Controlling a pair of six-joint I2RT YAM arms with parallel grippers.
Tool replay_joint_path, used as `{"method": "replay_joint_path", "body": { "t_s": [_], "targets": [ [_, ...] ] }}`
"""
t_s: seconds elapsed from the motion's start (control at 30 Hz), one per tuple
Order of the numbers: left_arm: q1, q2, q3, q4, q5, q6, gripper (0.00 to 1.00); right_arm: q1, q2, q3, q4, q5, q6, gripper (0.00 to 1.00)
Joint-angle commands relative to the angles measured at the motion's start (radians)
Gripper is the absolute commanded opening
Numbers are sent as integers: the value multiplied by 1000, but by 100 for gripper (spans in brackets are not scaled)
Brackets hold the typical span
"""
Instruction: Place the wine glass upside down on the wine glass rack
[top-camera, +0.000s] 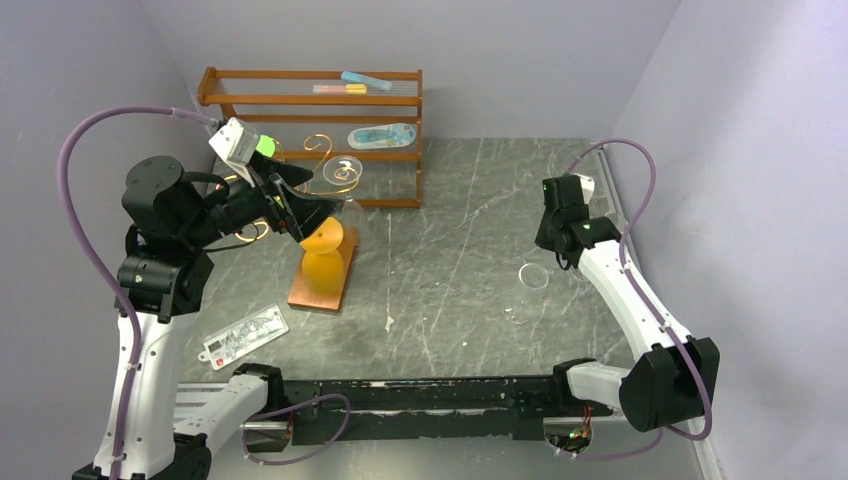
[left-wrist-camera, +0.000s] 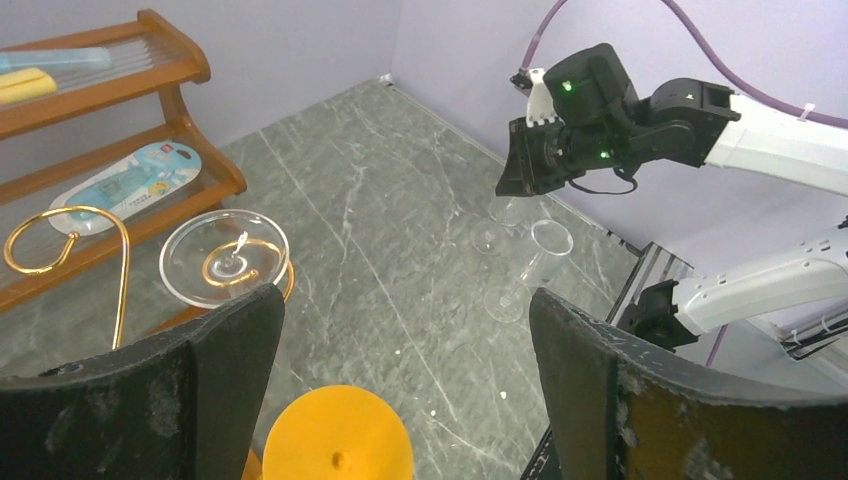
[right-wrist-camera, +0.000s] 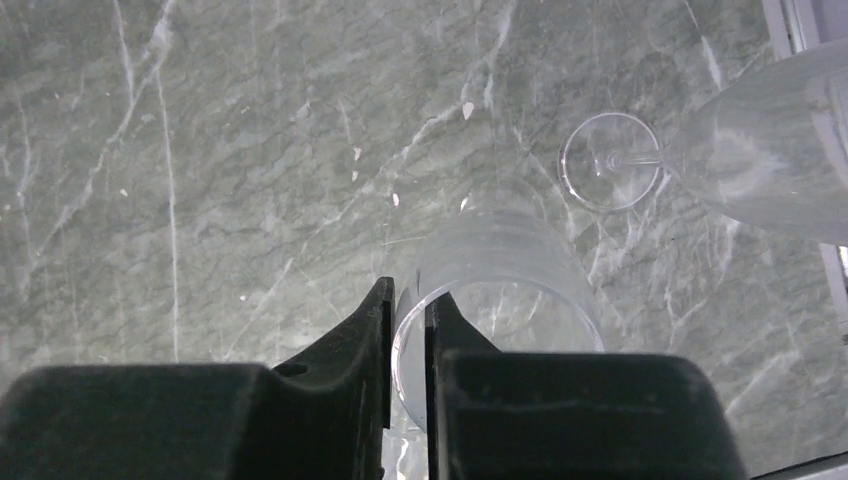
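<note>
Pinching only the rim of the wine glass (right-wrist-camera: 500, 250) standing at right, the right gripper (right-wrist-camera: 408, 300) could let it slip before reaching the wine glass rack (top-camera: 312, 295) at left, where the left gripper (left-wrist-camera: 405, 320) hangs wide.

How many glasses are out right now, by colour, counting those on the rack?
Clear glasses: 3 (hung glass on the rack, pinched glass with its rim in the right pincer, standing glass beside it)
Total: 3
</note>
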Motion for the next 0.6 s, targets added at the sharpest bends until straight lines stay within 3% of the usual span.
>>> {"method": "replay_joint_path", "body": {
  "t_s": [0.0, 0.07, 0.27, 0.43, 0.57],
  "targets": [
    [-11, -2, -24, 19, -40, -3, 96, 1, -5, 48, 2, -1, 1, 5],
    [-12, -4, -23, 21, -54, -16, 96, 2, -15, 59, 9, -20, 0, 0],
    [-12, -1, -1, 32, -130, -86, 96, 3, -106, 82, 100, -160, 23, 0],
    [-11, 9, 42, 41, -222, -167, 97, 3, -199, 79, 287, -404, 80, 0],
    [-12, 12, 36, 114, -216, -262, 96, 4, -253, 61, 499, -566, 156, 0]
  ]
}}
